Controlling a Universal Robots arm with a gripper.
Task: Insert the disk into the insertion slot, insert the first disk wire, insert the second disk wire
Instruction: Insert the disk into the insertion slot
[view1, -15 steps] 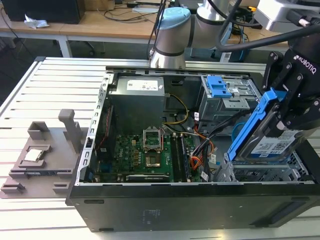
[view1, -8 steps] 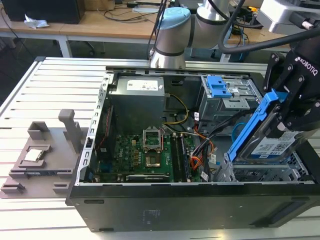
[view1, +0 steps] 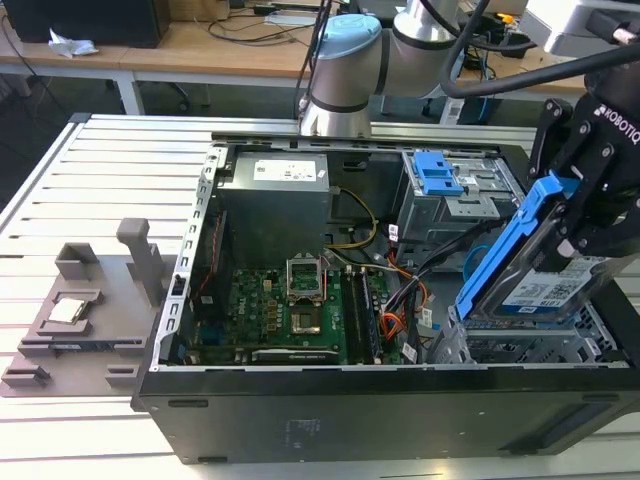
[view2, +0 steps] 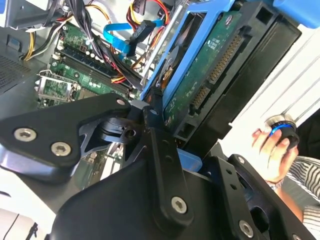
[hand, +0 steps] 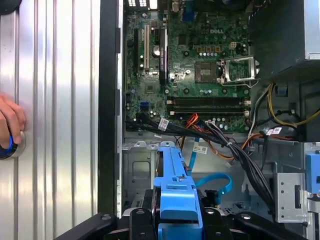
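Pincer (view2: 186, 146): black linkage closest to the lens in both wrist views, fingers clamped on the disk (view2: 212, 70) across its blue caddy frame.

Disk, exterior view: held tilted, handle end high, lower end down at the insertion slot (view1: 520, 347), the silver perforated cage in the corner of the open computer case (view1: 350, 410) at the exterior view's right. Whether the disk touches the cage, I cannot tell.

Second disk wire (hand: 220, 182): light-blue loop lying just beside the caddy, inside the case. First disk wire (view1: 398, 318): red-orange bundle between the slot and the motherboard (view1: 290, 300), loose.

Further in: taller grey cage carrying a bare blue bracket (view1: 437, 172).

Case lies on its side on the slatted metal table (view1: 100, 160). A person's hand (hand: 10, 122) rests on a round button with a blue ring, on the table outside the case wall.
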